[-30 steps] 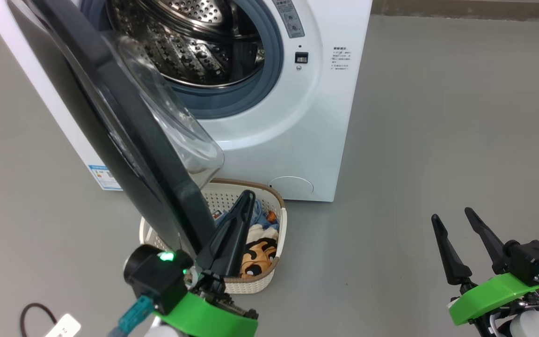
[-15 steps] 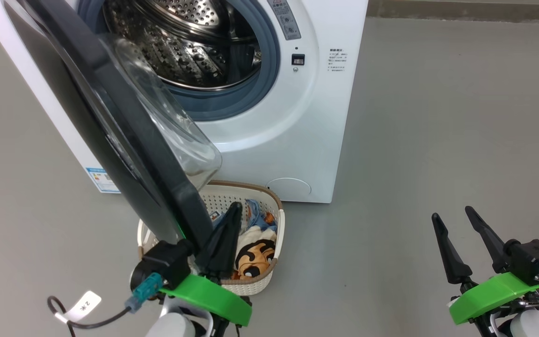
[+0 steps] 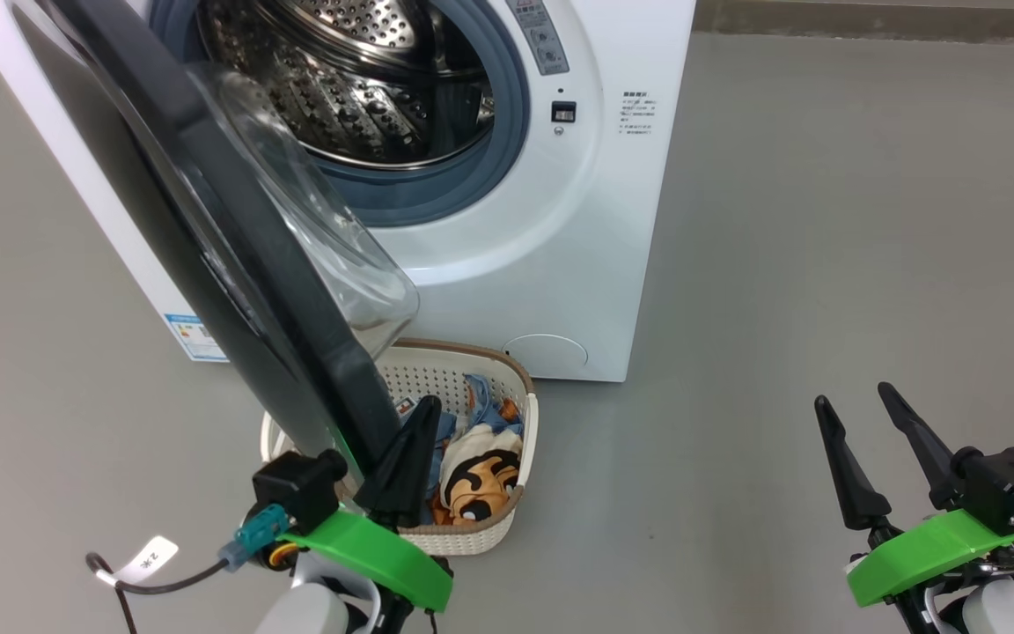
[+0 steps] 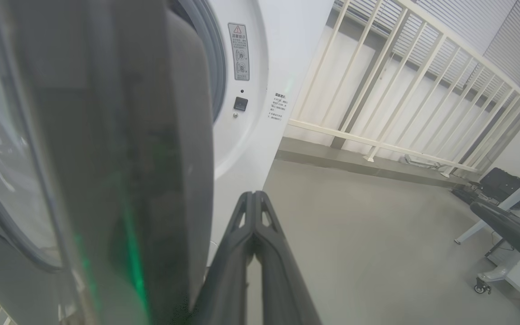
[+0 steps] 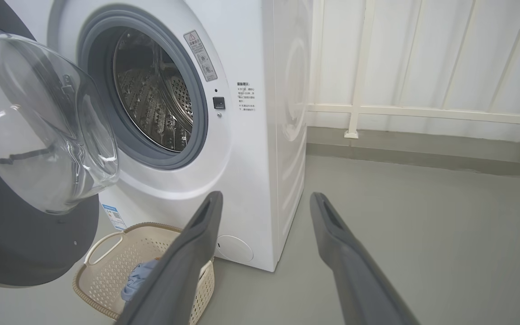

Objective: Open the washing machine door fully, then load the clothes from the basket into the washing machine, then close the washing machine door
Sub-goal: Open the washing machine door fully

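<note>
Okay, your left hand [image 3: 426,409] is pinched closed on nothing, tips just beside the rim of the washing machine door [image 3: 234,255]; I can't tell if they touch. The door is only part open and overhangs the basket [image 3: 532,423], which sits in front of the washing machine [image 3: 560,255]. The rim is glossy and the glass smooth and domed, so a push could skid off and the door swing back. The basket is light perforated plastic and slides if clipped. The clothes [image 3: 476,462] in it are soft and crumpled. Your right hand [image 3: 852,398] is spread open, well clear.

basket [image 3: 465,535] left side behind door [image 3: 243,264]; washing machine [image 3: 516,264] top cropped
</note>
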`<state>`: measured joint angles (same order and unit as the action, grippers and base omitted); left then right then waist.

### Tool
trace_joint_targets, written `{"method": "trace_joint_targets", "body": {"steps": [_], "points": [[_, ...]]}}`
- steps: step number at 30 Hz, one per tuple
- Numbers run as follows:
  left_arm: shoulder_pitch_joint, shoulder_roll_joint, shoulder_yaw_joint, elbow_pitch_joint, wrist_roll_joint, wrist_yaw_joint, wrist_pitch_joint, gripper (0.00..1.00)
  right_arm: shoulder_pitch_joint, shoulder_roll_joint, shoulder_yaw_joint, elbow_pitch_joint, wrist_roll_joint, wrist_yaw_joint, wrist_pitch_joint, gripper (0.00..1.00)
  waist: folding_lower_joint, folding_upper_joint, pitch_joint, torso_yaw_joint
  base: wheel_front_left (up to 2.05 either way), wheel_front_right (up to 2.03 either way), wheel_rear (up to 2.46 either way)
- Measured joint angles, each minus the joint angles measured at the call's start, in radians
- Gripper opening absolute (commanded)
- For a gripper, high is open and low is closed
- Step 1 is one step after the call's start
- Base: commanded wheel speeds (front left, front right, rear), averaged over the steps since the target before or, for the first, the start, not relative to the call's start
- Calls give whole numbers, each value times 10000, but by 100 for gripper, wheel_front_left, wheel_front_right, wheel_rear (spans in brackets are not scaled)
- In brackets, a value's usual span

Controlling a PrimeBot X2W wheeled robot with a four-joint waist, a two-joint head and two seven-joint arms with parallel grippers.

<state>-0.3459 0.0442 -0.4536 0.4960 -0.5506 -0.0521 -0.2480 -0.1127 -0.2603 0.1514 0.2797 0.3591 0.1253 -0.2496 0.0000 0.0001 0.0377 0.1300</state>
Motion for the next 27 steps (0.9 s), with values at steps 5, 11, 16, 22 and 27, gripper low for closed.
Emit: {"method": "trace_joint_targets", "body": {"steps": [5, 11, 16, 22, 27], "points": [[-52, -144, 217, 6, -13, -17, 0, 0, 0, -2, -94, -48, -13, 0, 0, 100, 0, 0, 32, 96, 0, 0, 0], [-28, -276, 420, -23, 17, -136, 0, 0, 0, 0, -169, -56, -79, 0, 0, 100, 0, 0, 60, 277, 0, 0, 0], [83, -313, 558, -138, 180, -178, 0, 0, 0, 2, -215, -92, -82, 0, 0, 100, 0, 0, 80, 499, 0, 0, 0], [351, -286, 765, -368, 290, -173, 0, 0, 0, -4, -242, -111, -84, 0, 0, 100, 0, 0, 109, 819, 0, 0, 0], [610, -282, 920, -531, 437, -142, 0, 0, 3, -21, -270, -111, -84, 0, 0, 100, 0, 0, 56, 1081, 0, 0, 0]]}}
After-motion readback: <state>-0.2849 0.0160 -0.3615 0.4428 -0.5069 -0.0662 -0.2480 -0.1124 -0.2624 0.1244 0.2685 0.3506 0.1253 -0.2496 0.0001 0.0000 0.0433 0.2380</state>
